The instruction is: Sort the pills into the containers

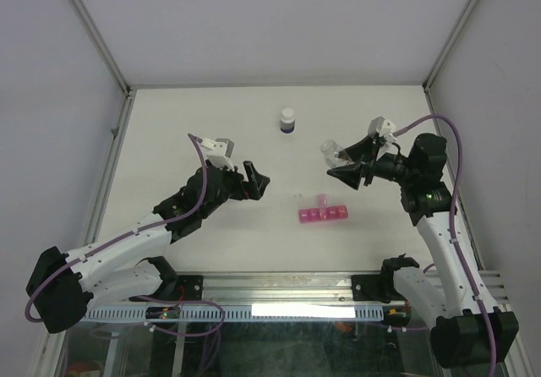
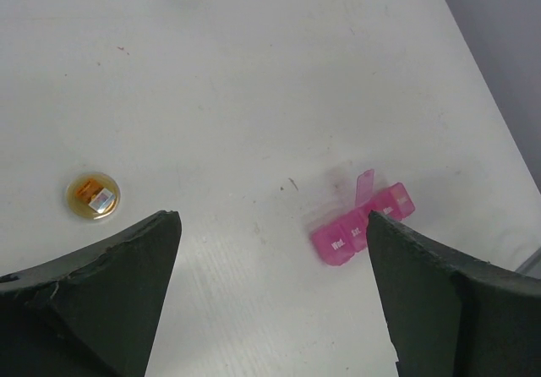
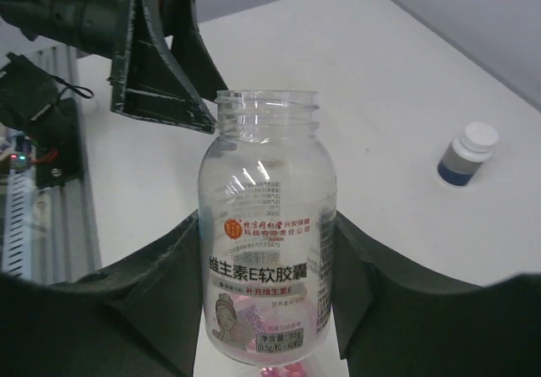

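Right gripper (image 3: 269, 250) clamps clear bottle (image 3: 266, 140) — left gripper (image 2: 272, 218) gapes, finger (image 2: 439, 309) clear of pill organizer (image 2: 347, 235).

The pill organizer (image 2: 363, 229) lies just past one finger of the left gripper (image 2: 270, 221), a loose cap (image 2: 93, 196) past the other. A bottle (image 3: 266, 259) stands between the fingers of the right gripper (image 3: 268, 216).

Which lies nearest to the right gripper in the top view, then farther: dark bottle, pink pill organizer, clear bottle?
1. The clear bottle, held in the right gripper itself.
2. The pink pill organizer, on the near side, just left of it.
3. The dark bottle, on the far side, farther left.
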### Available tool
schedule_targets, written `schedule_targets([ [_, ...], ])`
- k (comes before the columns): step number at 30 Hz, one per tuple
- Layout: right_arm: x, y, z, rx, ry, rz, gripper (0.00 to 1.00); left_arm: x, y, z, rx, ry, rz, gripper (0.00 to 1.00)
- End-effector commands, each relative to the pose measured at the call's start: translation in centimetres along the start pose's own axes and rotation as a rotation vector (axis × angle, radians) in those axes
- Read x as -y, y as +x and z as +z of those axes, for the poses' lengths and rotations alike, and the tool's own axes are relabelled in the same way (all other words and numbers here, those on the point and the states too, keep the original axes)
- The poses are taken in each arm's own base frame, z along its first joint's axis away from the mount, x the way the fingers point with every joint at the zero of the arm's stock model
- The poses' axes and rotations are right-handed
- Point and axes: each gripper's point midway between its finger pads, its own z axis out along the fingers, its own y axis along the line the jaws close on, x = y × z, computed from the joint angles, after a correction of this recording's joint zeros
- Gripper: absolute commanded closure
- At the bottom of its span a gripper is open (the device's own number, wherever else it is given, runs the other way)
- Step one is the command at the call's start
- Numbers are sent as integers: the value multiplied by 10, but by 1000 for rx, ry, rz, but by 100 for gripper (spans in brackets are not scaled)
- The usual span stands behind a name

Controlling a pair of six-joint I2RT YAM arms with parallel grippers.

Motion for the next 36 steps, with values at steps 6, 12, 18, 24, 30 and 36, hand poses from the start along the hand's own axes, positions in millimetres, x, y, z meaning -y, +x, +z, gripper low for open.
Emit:
schedule_targets([
  [6, -41, -27, -18, 169, -204, 24, 100, -24, -1, -11, -56, -144, 37, 6],
  [12, -41, -22, -19, 162, -215, 22, 100, -34, 2, -15, -41, -163, 81, 6],
  [18, -44, -20, -21, 164, -214, -4, 100, -30, -4, -17, -4, -129, 101, 5],
  [24, -48, -11, -25, 152, -198, 24, 100, -32, 2, -8, -30, -142, 121, 5],
  [30, -28, -5, -24, 141, -120, -69, 100, -24, 9, -2, -70, -111, 99, 5],
  [36, -17, 1, -21, 125, -103, -62, 100, -25, 14, -2, -88, -105, 106, 5],
])
